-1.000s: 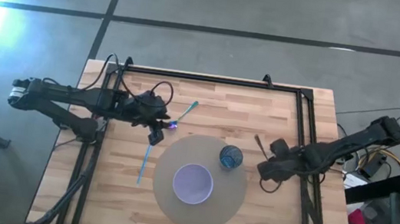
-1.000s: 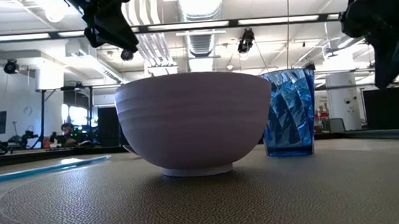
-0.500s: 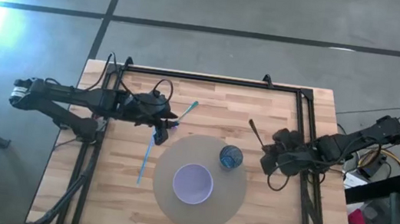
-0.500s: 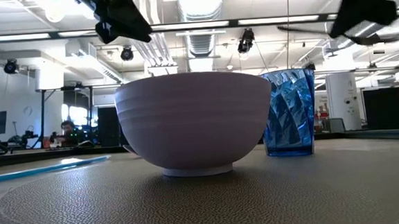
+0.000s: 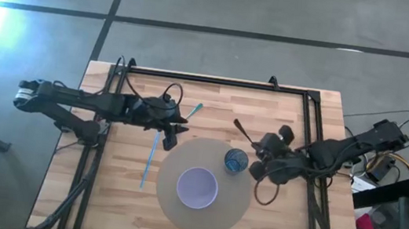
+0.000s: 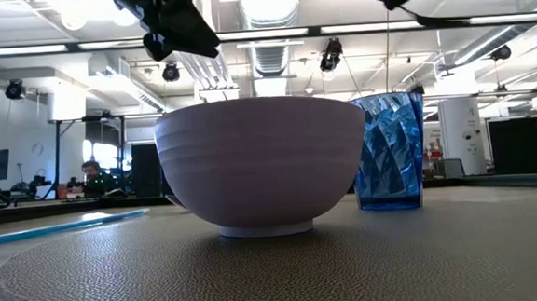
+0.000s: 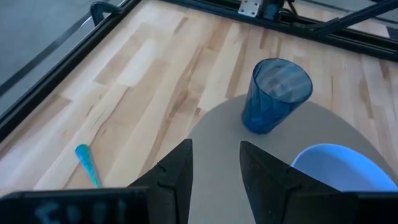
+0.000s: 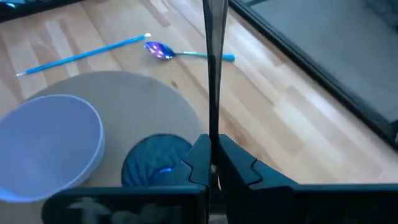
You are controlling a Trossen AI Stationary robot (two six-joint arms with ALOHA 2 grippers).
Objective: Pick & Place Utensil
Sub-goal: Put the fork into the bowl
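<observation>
The right gripper (image 8: 211, 163) clenches a dark utensil (image 8: 214, 68) just above the blue cup (image 5: 235, 160); the utensil's tip is cut off in the right wrist view. The left gripper (image 7: 214, 165) hangs apart, holding nothing, over the mat's edge (image 5: 175, 154) near the spoon (image 8: 163, 51) and straw (image 5: 149, 159).

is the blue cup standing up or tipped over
Upright: the blue cup stands on its base on the round mat, open rim up, beside the bowl.

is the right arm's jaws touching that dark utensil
Touching. The right wrist view shows the right gripper shut on the dark utensil, its handle pinched between the jaws above the blue cup.
</observation>
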